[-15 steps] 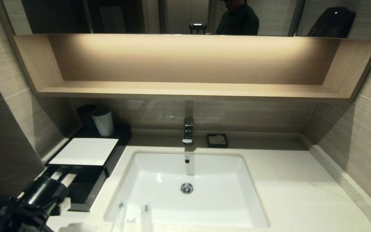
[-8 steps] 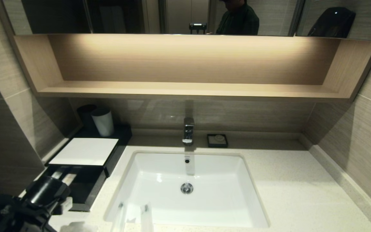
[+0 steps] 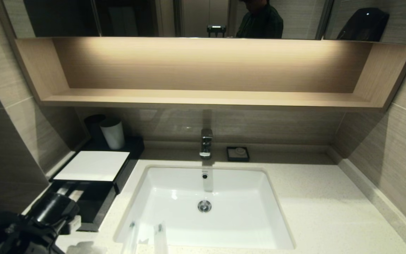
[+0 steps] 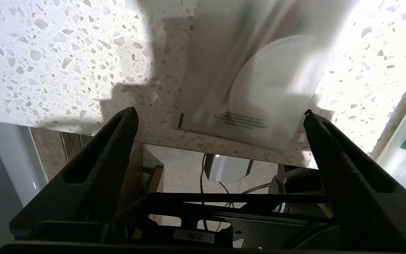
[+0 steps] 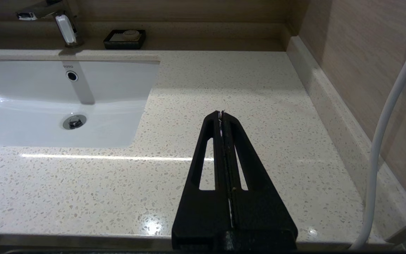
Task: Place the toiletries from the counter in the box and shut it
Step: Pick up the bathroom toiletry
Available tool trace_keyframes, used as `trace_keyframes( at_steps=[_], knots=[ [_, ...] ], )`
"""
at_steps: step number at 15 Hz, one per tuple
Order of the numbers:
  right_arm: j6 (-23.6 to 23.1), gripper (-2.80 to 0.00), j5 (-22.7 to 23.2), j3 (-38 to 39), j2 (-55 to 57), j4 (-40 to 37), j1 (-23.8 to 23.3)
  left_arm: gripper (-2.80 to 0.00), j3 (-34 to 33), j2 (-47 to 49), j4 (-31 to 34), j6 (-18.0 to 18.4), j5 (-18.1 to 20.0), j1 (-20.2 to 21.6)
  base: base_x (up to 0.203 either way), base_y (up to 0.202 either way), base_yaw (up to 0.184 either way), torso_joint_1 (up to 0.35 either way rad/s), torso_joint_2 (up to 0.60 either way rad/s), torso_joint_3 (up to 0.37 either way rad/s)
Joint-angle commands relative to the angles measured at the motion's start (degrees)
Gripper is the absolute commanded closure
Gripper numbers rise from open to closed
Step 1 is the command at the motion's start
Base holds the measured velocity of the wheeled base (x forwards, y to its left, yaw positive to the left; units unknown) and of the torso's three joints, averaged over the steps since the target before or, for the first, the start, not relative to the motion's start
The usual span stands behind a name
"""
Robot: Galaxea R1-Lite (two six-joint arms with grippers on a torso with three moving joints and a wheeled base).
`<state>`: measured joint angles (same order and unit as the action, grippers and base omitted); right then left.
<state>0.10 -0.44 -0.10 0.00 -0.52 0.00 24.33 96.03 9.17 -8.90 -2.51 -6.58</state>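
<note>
Plastic film wraps the square packet (image 4: 256,84), which lies flat at the front edge of the counter (image 4: 48,63) with a white round item inside; it looks light, limp and slippery, so a pinch on the near edge seems safest; the left end effector (image 4: 220,116) hovers over it, fingers wide apart; the box (image 3: 93,197) stands just beyond, drawer open; the right end effector (image 5: 221,113) is parked, fingers pressed together.

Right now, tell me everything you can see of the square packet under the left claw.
The square packet is a clear plastic wrapper holding a white round pad, with small green print along one edge. It lies flat on the speckled counter, close to the counter's front edge. The left claw is open above it, its fingers straddling the packet without touching it.
</note>
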Motion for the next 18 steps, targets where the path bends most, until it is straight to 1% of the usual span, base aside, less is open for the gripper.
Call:
trace_keyframes(
  at_steps=[1,3,4,18],
  knots=[
    [0.0,0.0,0.0,0.0,0.0,0.0,0.0,-2.8,0.0,0.3,0.0,-0.1,0.0,0.0,0.0,0.0,0.0,0.0,0.0,0.0],
    [0.0,0.0,0.0,0.0,0.0,0.0,0.0,-2.8,0.0,0.3,-0.1,-0.1,0.7,0.0,0.0,0.0,0.0,0.0,0.0,0.0],
    [0.0,0.0,0.0,0.0,0.0,0.0,0.0,0.0,0.0,0.3,-0.3,-0.1,1.3,0.0,0.0,0.0,0.0,0.0,0.0,0.0],
    [0.0,0.0,0.0,0.0,0.0,0.0,0.0,0.0,-0.8,-0.4,-0.3,0.0,1.5,0.1,0.0,0.0,0.0,0.0,0.0,0.0]
  ],
)
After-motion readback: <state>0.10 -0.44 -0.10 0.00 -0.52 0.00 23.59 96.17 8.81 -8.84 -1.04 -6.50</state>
